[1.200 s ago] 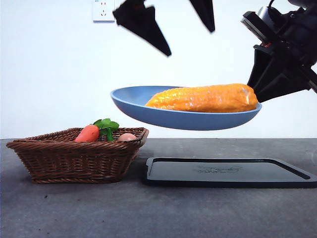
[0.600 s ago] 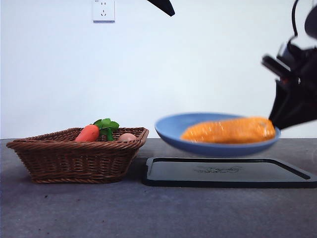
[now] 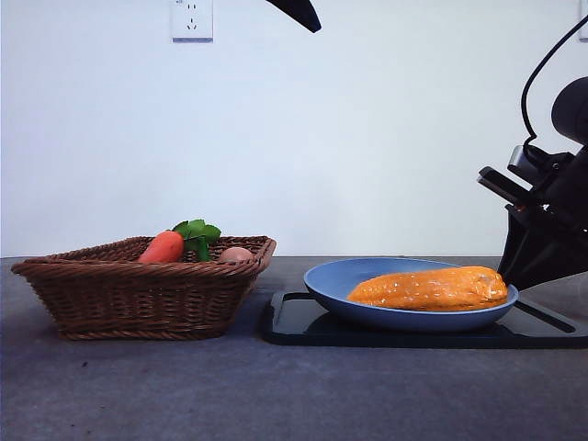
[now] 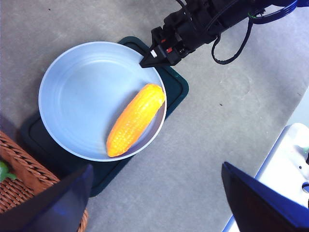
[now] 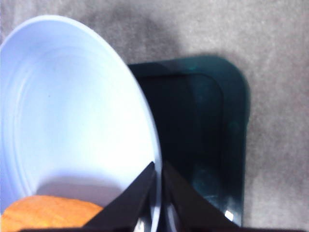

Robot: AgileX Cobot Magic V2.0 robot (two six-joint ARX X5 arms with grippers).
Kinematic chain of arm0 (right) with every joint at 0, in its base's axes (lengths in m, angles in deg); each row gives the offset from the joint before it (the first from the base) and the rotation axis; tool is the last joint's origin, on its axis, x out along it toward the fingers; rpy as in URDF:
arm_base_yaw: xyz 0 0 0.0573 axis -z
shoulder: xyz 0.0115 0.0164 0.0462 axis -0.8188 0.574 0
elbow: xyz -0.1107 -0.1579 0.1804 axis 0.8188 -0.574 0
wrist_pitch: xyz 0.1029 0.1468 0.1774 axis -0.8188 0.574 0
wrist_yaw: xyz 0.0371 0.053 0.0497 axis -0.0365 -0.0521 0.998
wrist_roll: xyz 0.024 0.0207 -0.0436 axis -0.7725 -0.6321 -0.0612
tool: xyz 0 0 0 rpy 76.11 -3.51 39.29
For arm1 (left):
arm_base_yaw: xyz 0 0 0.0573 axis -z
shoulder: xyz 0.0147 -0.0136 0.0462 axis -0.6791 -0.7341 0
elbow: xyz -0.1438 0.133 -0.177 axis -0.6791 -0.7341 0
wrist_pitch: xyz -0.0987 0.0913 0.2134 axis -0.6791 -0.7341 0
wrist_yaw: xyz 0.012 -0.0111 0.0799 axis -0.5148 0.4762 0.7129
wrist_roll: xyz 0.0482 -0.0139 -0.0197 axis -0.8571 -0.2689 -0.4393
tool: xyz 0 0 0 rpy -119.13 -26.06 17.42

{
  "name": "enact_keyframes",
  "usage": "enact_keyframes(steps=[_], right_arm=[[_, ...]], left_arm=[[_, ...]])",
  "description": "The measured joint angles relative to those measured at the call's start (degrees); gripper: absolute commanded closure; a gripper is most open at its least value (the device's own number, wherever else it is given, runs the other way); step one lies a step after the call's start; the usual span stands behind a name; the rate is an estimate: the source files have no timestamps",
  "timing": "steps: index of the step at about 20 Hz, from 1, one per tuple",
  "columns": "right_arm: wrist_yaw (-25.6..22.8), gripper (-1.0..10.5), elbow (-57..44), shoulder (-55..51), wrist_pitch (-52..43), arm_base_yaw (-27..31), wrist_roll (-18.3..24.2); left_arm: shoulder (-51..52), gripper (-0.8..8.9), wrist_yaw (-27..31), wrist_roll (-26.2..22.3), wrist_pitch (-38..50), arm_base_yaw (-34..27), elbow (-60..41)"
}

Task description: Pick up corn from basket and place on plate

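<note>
I see the corn point(image 3: 430, 288) lying in the plate point(image 3: 335, 287), which sits on the tray point(image 3: 294, 326) beside the basket point(image 3: 138, 294). My right pincer point(image 5: 158, 181) pinches the plate's rim; next I release it. Left pincer point(image 4: 154, 193) gapes, empty.

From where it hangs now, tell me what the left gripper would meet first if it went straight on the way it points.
Likely bare table: the left gripper hangs high, jaws wide apart, aimed at grey tabletop just beside the plate holding the corn on the black tray. Depth is unclear, so the plate's near rim could come first.
</note>
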State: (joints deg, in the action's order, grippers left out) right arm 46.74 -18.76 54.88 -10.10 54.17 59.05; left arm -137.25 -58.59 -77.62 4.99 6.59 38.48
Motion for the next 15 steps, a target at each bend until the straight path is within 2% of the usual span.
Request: enact_keyframes(steps=[3,6,7,12,15], right_arm=[[0.0,9.3,0.0,0.0,0.5,0.0,0.4],[0.1,7.8,0.0,0.0,1.5,0.0,0.7],[0.2,7.7,0.0,0.0,1.5,0.0,0.7],[0.3,7.6,0.0,-0.4,2.8,0.2,0.7],[0.3,7.5,0.0,-5.2,5.8,1.1,1.1]], left_arm=[[0.0,3.83,0.0,0.0,0.0,0.0,0.0],[0.0,3.83,0.0,0.0,0.0,0.0,0.0],[0.0,3.83,0.0,0.0,0.0,0.0,0.0],[0.0,3.83,0.0,0.0,0.0,0.0,0.0],[0.0,3.83,0.0,0.0,0.0,0.0,0.0]])
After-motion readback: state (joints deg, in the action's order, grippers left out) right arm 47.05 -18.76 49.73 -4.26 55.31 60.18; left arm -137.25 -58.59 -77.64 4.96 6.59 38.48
